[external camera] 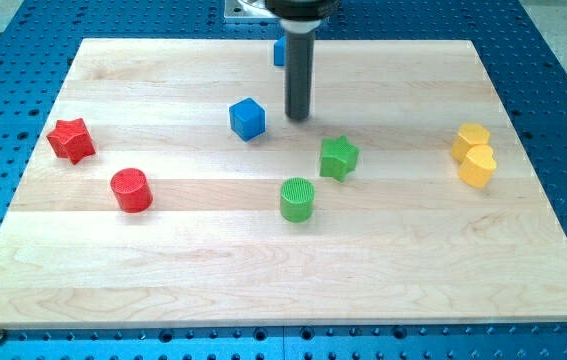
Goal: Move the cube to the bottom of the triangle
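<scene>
- Cube (247, 118), blue, sits on the desk (163, 260) left of centre in the upper half, resting free with nothing touching it.
- My tip (298, 117) stands on the desk at the cube's 3 o'clock, just beside it but apart.
- Tool state: a bare rod with no jaws, so it has nothing to open and holds nothing.
- A blue block (278, 52) shows at the rod's 12 o'clock, mostly hidden behind it; I take it for the triangle, though its shape cannot be made out.
- Step in hand, as I judge: approach, no push begun.
- Next move calls for bringing my tip round to the cube's 7 o'clock and pushing it toward 1 o'clock, so it ends just below that block.
- Green star (339, 157) and green cylinder (297, 199) lie toward 5 o'clock, off that path.
</scene>
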